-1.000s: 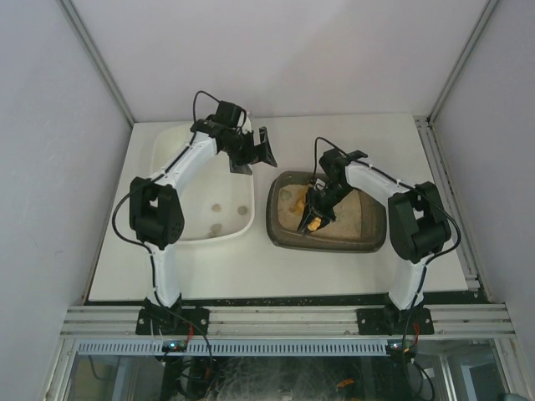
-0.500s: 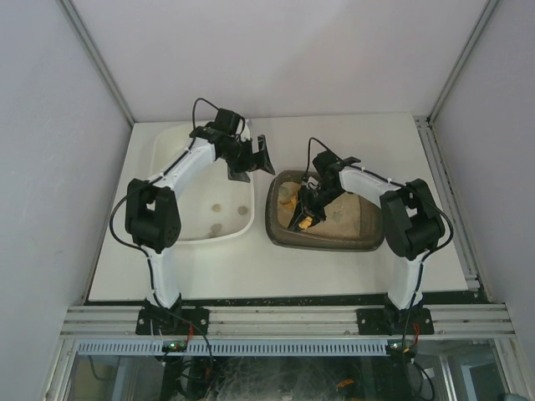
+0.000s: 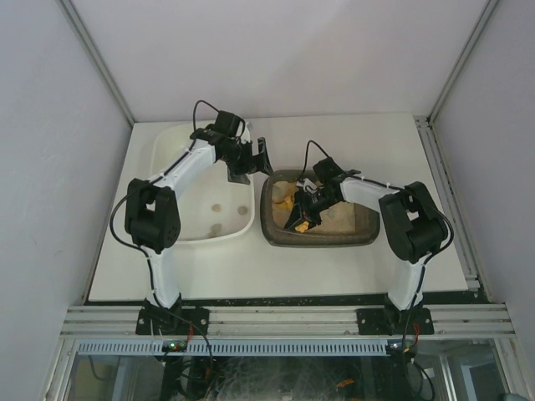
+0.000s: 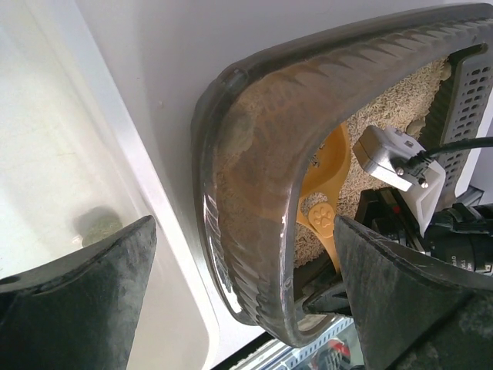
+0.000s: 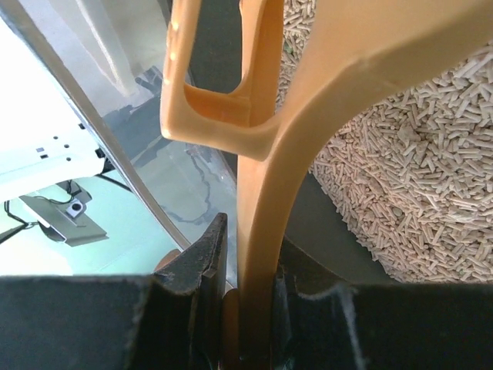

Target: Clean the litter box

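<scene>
The dark brown litter box point(image 3: 351, 236) with beige pellet litter lies right of centre. My right gripper point(image 3: 304, 214) is low inside its left half, shut on the handle of an orange scoop point(image 3: 287, 199). In the right wrist view the scoop handle point(image 5: 262, 231) is pinched in the right gripper point(image 5: 250, 327), above the pellets point(image 5: 400, 193). My left gripper point(image 3: 255, 159) is open and hovers over the box's far-left corner. In the left wrist view the left gripper point(image 4: 246, 308) has its jaws on either side of the ribbed rim point(image 4: 254, 193), and the scoop point(image 4: 323, 202) shows inside.
A white plastic tub point(image 3: 167, 142) stands left of the litter box, close beside it, with a few grey clumps point(image 3: 216, 209) on its floor. One clump point(image 4: 98, 223) shows in the left wrist view. The enclosure's walls rise at both sides and at the back.
My right gripper has moved left with the scoop inside the litter box. The box has shifted a little to the left, toward the tub. The left gripper has barely moved.
</scene>
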Available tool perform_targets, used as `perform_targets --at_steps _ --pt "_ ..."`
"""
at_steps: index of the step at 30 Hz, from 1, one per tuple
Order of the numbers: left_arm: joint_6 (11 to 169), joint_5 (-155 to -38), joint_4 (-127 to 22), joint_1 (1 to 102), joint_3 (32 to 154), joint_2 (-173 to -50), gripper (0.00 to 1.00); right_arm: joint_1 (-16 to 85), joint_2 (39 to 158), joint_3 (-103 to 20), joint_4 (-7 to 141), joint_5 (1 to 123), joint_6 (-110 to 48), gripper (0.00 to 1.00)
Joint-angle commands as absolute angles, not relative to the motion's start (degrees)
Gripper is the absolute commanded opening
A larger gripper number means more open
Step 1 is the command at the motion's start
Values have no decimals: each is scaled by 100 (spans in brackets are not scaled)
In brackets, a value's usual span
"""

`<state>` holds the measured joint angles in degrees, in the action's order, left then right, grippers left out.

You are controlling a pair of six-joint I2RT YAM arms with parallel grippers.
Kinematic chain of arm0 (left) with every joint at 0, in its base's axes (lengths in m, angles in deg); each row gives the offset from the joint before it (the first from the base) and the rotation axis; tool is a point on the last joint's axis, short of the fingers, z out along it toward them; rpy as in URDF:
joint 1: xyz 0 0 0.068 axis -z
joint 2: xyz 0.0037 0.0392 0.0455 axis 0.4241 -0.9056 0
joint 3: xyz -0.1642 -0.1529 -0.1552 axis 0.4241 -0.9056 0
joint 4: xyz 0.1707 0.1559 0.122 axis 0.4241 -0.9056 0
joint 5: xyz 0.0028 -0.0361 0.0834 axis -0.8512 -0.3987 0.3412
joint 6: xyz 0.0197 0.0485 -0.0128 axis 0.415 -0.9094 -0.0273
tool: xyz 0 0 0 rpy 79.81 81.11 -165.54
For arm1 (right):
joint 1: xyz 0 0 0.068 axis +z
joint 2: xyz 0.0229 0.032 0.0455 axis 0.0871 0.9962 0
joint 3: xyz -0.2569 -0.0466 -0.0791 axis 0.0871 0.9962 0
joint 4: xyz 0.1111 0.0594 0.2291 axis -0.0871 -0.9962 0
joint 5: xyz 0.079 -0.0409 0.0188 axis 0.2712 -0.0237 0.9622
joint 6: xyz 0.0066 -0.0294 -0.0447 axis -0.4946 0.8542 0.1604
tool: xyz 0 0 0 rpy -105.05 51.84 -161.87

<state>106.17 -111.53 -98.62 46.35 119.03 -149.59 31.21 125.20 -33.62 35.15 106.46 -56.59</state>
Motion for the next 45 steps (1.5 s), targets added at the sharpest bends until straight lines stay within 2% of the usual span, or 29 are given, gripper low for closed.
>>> perform_targets --at_steps 1,11,17,26,32,45 --pt "10445 -11304 -9698 4648 11816 -14641 100 3286 12137 -3049 4268 10720 -5129 0" --pt "10349 -11312 -9654 4650 11645 -14552 100 3619 12094 -2955 3452 10186 -4616 0" --pt "10289 -11282 -9662 4652 11638 -14557 100 4083 12524 -3618 2062 8869 -4007 0" --pt "10293 -11338 -9706 4656 11623 -14562 100 4083 12554 -4080 1141 8194 -3935 0" --pt "10362 -11380 -9698 4657 11624 -14560 100 4025 12316 -4085 617 7975 -3943 0" --pt "10393 -11292 -9689 4723 11682 -14561 100 4191 12027 -3908 446 8072 -3997 0"
